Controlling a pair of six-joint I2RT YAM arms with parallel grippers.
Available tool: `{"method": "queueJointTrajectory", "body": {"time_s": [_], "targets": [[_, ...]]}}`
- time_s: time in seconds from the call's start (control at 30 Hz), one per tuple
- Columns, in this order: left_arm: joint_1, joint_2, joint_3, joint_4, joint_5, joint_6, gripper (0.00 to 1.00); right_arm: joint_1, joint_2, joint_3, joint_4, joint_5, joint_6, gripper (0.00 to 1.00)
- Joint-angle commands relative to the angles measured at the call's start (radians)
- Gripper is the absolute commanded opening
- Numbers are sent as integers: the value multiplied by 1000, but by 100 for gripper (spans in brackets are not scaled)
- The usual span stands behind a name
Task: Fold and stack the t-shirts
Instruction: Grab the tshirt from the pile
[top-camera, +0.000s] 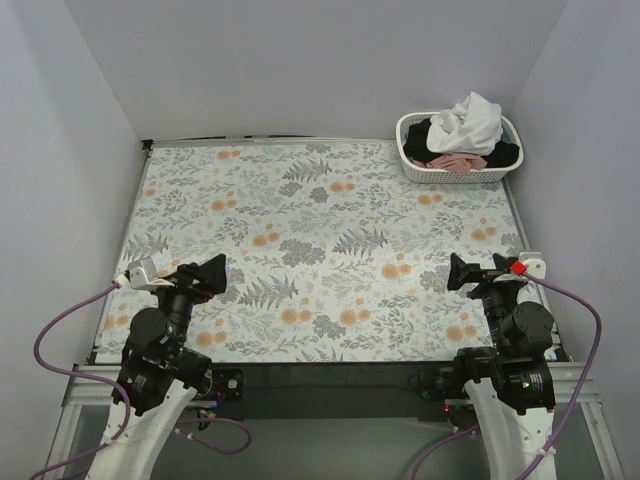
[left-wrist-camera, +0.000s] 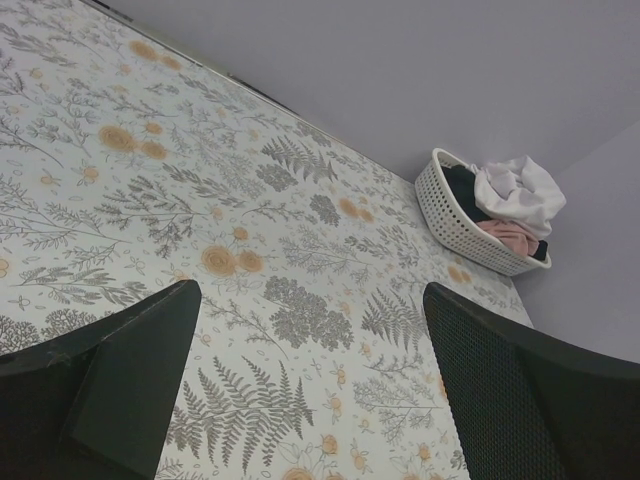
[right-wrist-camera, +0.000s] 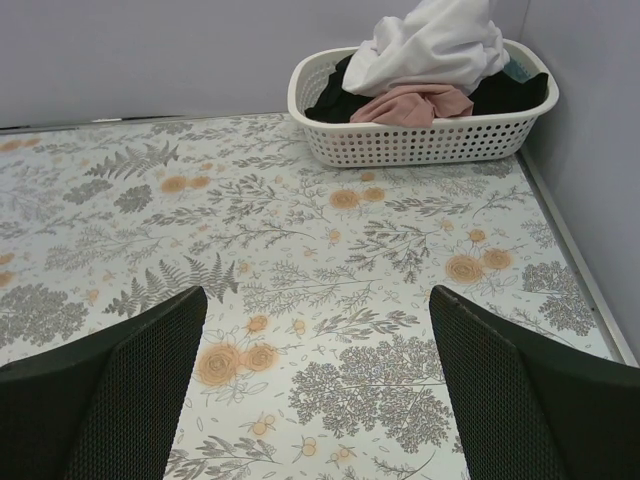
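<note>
White-topped t-shirts (top-camera: 470, 125), maybe three, sit far beyond the gaping, empty left gripper (top-camera: 212, 275) and right gripper (top-camera: 458, 272).

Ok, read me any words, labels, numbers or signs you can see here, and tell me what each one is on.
No text can be read in any view.
The tablecloth carries only a flower-and-fern print.
The basket and the shirts in it show no label or lettering.
The small red part by the right gripper is too small to show any marking.
</note>
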Motion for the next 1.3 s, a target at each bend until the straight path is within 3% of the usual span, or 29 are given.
{"method": "queueJointTrajectory", "body": {"time_s": [0.0,0.17,0.37,0.57,0.7,0.83,1.0,1.27], "targets": [[8,50,10,4,-34,-21,94,-1,4,25,39,-25,4,98],[8,148,-9,99,-53,-17,98,1,162,31,141,-59,39,98],[8,392,-8,330,-3,109,98,-1,525,113,316,-105,36,98],[8,710,98,409,53,152,98,-2,959,375,376,8,53,98],[11,928,185,358,96,151,98,-16,1249,574,390,90,61,98],[17,996,231,283,168,129,98,-60,1489,825,414,119,90,98],[19,975,212,297,191,177,98,-106,1807,1096,418,85,128,98],[22,938,178,314,153,188,98,-117,2090,1378,427,275,44,89]]}}
